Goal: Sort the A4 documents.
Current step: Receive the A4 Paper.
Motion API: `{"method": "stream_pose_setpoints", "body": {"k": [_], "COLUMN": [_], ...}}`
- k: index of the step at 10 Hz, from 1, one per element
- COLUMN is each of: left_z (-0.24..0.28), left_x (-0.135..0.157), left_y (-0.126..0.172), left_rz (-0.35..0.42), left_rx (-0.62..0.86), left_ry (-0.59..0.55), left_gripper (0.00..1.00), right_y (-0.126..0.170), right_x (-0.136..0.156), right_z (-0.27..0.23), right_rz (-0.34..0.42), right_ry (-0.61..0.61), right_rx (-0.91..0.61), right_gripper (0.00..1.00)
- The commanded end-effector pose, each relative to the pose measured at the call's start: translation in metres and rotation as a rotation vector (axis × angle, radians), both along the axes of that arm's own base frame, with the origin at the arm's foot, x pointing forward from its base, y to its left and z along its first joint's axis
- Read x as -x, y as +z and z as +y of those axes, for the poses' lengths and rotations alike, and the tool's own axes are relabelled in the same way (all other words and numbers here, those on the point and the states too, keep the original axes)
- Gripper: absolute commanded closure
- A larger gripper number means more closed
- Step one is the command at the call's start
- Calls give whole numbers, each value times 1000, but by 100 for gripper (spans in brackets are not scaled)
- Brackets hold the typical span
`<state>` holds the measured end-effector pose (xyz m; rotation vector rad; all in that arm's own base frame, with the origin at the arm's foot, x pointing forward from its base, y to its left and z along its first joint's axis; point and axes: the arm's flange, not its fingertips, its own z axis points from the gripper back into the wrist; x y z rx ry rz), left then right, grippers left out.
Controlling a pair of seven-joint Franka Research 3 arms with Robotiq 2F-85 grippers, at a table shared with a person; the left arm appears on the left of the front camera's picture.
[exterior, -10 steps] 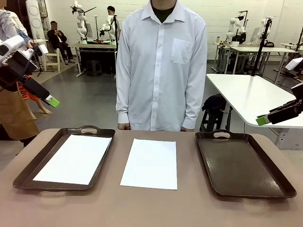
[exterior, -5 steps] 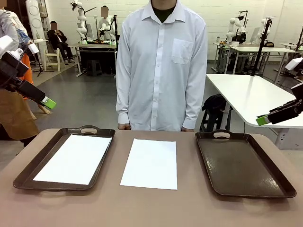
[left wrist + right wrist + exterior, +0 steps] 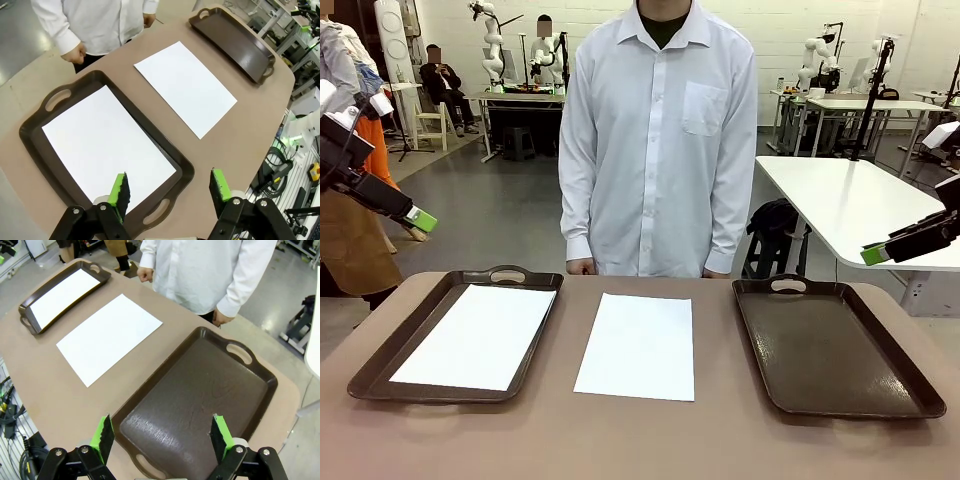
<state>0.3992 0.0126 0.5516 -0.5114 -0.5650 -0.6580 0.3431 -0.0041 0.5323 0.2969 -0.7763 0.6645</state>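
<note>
Over the near end of the left tray (image 3: 32, 150), our left pincer (image 3: 170, 187) hangs with its two green-padded fingers set well apart and nothing between them. From the front we see that arm raised high at the left edge, well above the worktop (image 3: 640, 440), with the fingers slanting down and inward.

Inside that tray a white sheet (image 3: 475, 335) lies flat, filling most of the floor and leaving a brown border all round. Just beside the tray, on the bare worktop between the two trays, a second sheet (image 3: 638, 345) lies flat, its long sides running towards the far edge. It touches neither tray.

Our right pincer (image 3: 162, 435) is spread as wide as it goes and has hold of nothing. It looks down on the near end of the right tray (image 3: 200, 390), whose dark floor is bare. In the front view this arm comes in from the right edge, also held well above the worktop, with its fingers pointing inward and slightly down.

At the far side a person (image 3: 660, 150) in a white shirt stands facing us, behind the second sheet, arms hanging at the sides.
</note>
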Motion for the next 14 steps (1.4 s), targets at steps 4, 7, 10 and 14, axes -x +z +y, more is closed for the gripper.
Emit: {"method": "stream_pose_setpoints", "body": {"k": [4, 7, 10, 14], "left_z": [-2, 1, 1, 1], "left_x": [-9, -3, -3, -3], "left_y": [-2, -3, -3, -3], "left_rz": [42, 7, 7, 7], "left_rx": [-33, -9, -9, -9], "left_ry": [65, 25, 25, 25], "left_gripper": [17, 17, 17, 17], "right_y": [-1, -1, -1, -1], "right_x": [-1, -1, -1, -1], "right_z": [0, 0, 0, 0], "right_rz": [4, 4, 4, 4], "right_ry": [7, 7, 7, 7], "right_rx": [-11, -11, -11, -11], "right_gripper": [0, 0, 0, 0]}}
